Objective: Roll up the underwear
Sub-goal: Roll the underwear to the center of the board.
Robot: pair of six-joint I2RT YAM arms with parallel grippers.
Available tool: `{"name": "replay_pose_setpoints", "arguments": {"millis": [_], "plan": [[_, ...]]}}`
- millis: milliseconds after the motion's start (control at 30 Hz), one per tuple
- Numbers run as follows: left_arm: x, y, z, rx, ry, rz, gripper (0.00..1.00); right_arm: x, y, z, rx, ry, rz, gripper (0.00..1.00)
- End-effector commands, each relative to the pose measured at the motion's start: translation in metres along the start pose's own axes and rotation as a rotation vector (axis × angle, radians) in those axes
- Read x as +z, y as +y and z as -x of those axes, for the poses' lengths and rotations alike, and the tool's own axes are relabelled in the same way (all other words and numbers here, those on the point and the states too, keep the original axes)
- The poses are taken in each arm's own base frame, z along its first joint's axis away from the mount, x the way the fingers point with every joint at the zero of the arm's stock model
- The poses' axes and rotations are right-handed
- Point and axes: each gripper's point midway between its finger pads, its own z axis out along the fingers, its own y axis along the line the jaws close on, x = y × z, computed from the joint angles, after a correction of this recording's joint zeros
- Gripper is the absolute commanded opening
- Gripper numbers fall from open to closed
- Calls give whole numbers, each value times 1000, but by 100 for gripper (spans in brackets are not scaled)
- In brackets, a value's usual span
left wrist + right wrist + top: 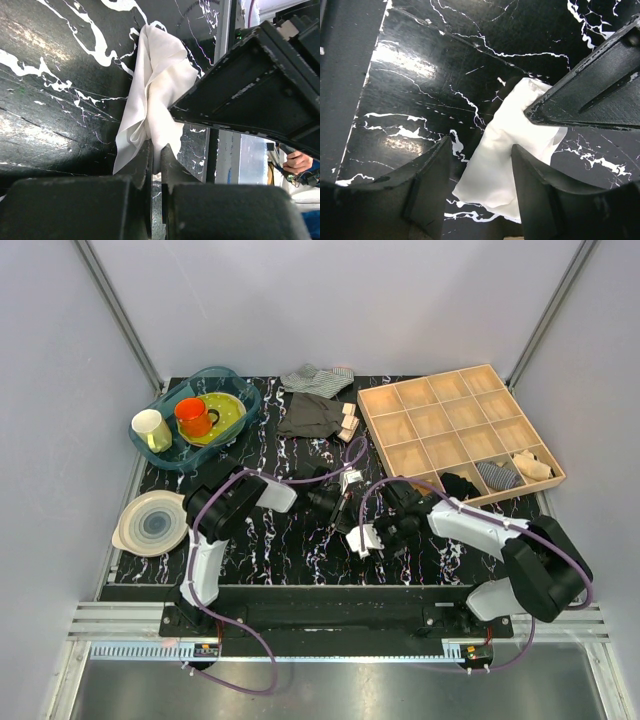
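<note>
Left pincer (156, 150) pinches underwear (160, 85), bunched mid-table (60, 100) toward near edge; right pincer (481, 147) spread over it. I judge rolling partway; next: right must catch the loose end.

Lab: alu-framed test booth (330, 300)

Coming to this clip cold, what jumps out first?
The white underwear crumpled on the black marbled table, front centre: the left gripper pinches its edge, and the right gripper hangs open over it. Next, the wooden compartment tray at far right, mostly empty.
</note>
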Motion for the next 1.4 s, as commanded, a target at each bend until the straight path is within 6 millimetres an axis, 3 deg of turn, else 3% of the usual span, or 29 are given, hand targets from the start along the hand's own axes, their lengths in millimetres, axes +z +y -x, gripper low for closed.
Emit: {"name": "replay_pose_setpoints", "arguments": {"millis": [0, 133, 167, 233, 367, 400, 500, 767, 867, 967, 1000, 1033, 1167, 1367], "plan": [[1, 41, -45, -154, 66, 154, 3, 7, -11, -10, -12, 57, -45, 56], [-5, 32, -28, -109, -4, 165, 14, 10, -11, -18, 17, 89, -40, 38], [-10, 25, -19, -68, -47, 165, 23, 9, -12, -18, 25, 93, -39, 35], [-17, 19, -8, -38, -95, 180, 31, 10, -6, -20, 46, 97, -12, 27], [-38, 6, 10, 89, -209, 220, 37, 8, 3, -14, 90, 75, 40, 18], [-47, -5, 21, 143, -251, 226, 38, 8, 4, -10, 93, 57, 48, 17], [-60, -12, 20, 261, -311, 255, 39, 7, 9, -4, 121, 34, 78, 15], [-83, -54, 2, 662, -492, 258, 42, 2, 10, 4, 237, -29, 150, 15], [-83, -71, -7, 829, -529, 277, 43, 1, 8, 1, 283, -42, 165, 15], [-69, -69, -17, 895, -452, 326, 43, 0, 8, -1, 317, -52, 181, 15], [-58, -79, -21, 936, -424, 312, 43, 0, 8, -3, 330, -52, 187, 15], [-53, -72, -23, 932, -376, 361, 43, -1, 5, -3, 329, -55, 186, 15], [-27, -76, -32, 1068, -224, 428, 44, -1, 4, -3, 345, -63, 200, 15], [-14, -66, -29, 1154, -119, 540, 44, 1, 3, -3, 371, -74, 215, 15]]}}
